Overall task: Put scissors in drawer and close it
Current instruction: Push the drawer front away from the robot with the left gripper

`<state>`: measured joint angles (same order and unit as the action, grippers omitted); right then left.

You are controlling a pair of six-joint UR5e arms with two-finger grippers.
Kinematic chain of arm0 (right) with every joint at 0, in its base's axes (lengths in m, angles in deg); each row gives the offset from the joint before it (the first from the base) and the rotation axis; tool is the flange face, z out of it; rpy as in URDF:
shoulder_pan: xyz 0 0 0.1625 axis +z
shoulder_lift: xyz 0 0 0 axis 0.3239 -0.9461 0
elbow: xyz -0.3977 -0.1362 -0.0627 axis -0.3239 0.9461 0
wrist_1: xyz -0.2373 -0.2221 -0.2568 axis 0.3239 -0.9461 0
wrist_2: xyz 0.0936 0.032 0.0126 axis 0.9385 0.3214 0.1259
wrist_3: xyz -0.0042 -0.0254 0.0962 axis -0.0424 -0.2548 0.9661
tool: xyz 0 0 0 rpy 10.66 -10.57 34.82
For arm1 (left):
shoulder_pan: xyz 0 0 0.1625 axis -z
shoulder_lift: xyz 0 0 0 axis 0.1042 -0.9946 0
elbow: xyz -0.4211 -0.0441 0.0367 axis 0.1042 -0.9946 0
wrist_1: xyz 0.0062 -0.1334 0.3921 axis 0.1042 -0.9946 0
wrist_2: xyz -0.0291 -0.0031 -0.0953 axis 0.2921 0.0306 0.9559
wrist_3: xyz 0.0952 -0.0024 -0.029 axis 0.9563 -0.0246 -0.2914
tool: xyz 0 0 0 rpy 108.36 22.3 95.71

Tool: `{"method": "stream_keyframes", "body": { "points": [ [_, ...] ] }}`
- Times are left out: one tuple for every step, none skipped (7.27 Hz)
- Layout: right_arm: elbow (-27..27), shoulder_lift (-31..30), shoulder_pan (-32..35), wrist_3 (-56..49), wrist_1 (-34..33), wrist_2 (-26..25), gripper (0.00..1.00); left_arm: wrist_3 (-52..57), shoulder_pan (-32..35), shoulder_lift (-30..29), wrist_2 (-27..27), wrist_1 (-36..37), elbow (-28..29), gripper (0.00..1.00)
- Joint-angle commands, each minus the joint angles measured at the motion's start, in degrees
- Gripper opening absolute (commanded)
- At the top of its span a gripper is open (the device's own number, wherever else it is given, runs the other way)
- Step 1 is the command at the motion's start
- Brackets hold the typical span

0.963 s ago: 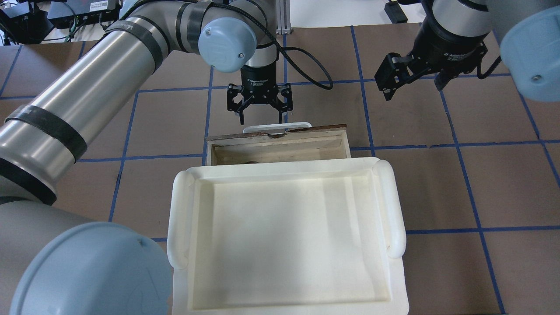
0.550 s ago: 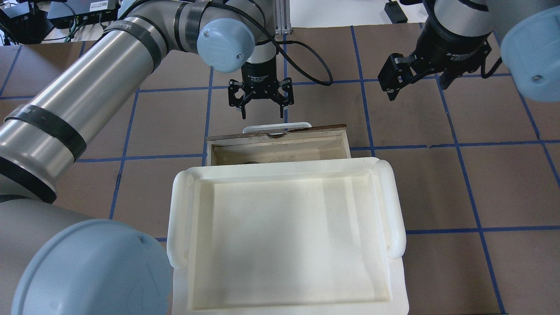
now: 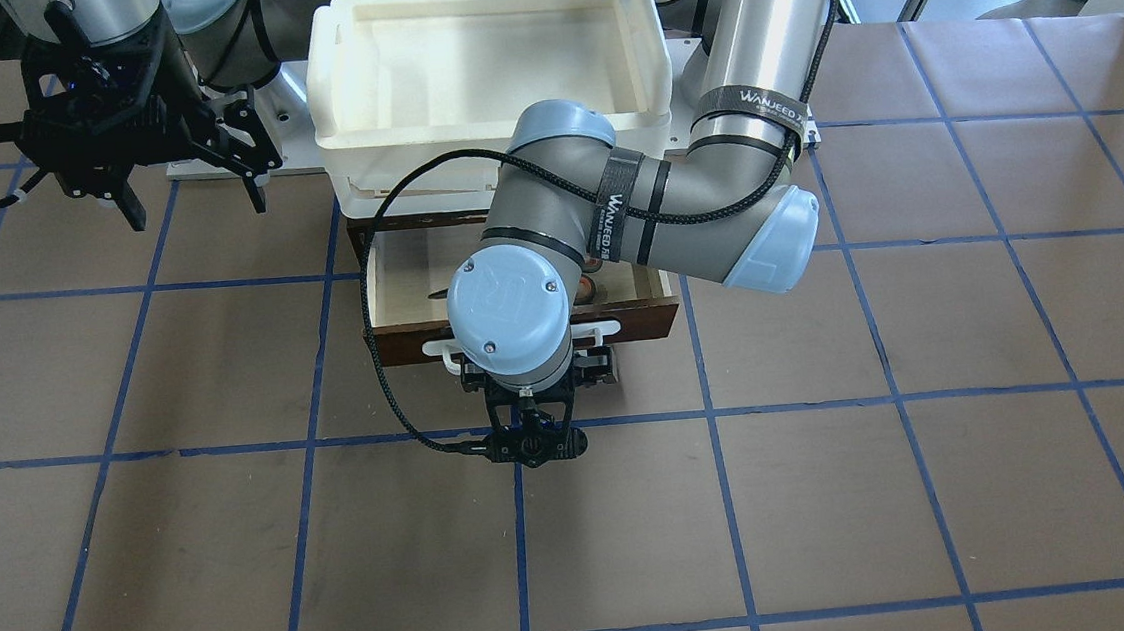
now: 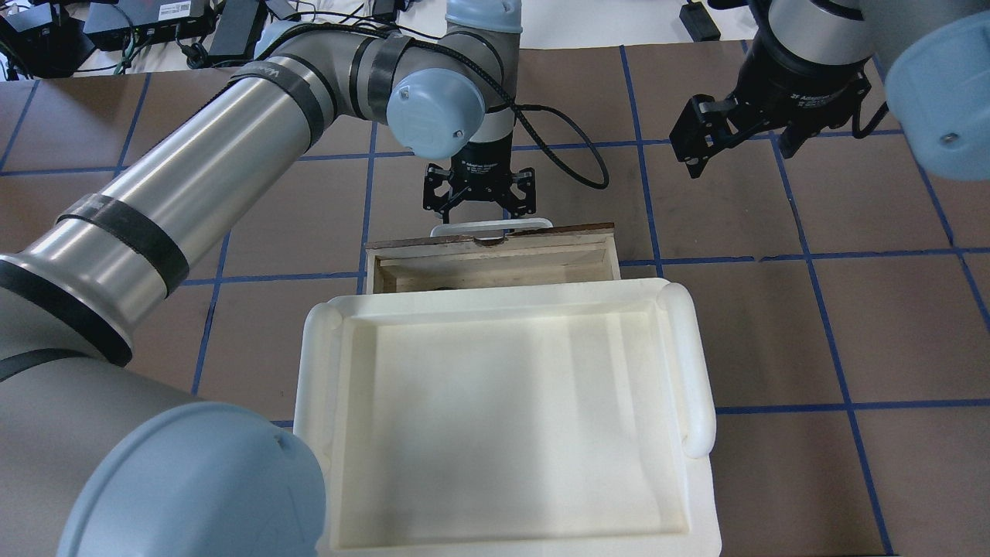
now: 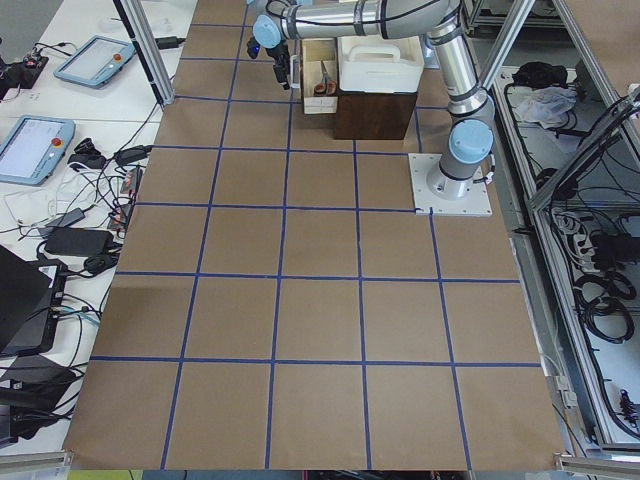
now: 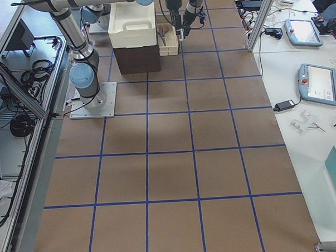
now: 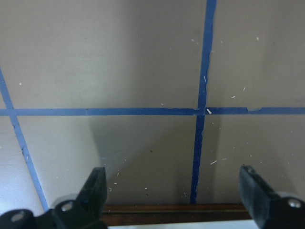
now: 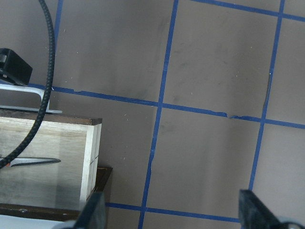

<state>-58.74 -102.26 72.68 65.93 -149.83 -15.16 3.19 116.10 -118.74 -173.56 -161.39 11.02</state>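
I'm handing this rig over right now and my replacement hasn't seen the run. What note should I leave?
Left gripper: open and empty, at the handle on the drawer, not clamped on it.
Right gripper: open and empty, raised off to the side of the drawer.
Scissors: lying inside the drawer, which is pulled out.
Done: scissors are in.
Left: push the drawer shut, probably with the left gripper since it is already at the front.
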Motion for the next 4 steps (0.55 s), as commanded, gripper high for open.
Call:
{"method": "stream_keyframes", "body": {
  "points": [
    [0.0, 0.0, 0.0, 0.0, 0.0, 0.0, 1.0, 0.1, 0.2, 1.4, -0.2, -0.9, -0.3, 1.0],
    [0.0, -0.1, 0.0, -0.1, 0.0, 0.0, 1.0, 0.2, 0.2, 1.5, -0.2, -1.3, -0.5, 1.0],
    [0.0, 0.0, 0.0, -0.1, 0.0, 0.0, 1.0, 0.2, 0.3, 2.0, -0.2, -1.3, -1.4, 1.0],
    [-0.1, 0.0, 0.0, -0.1, 0.1, -0.1, 1.0, 0.4, 0.3, 2.9, -0.4, -1.4, -3.2, 1.0]
  ]
}}
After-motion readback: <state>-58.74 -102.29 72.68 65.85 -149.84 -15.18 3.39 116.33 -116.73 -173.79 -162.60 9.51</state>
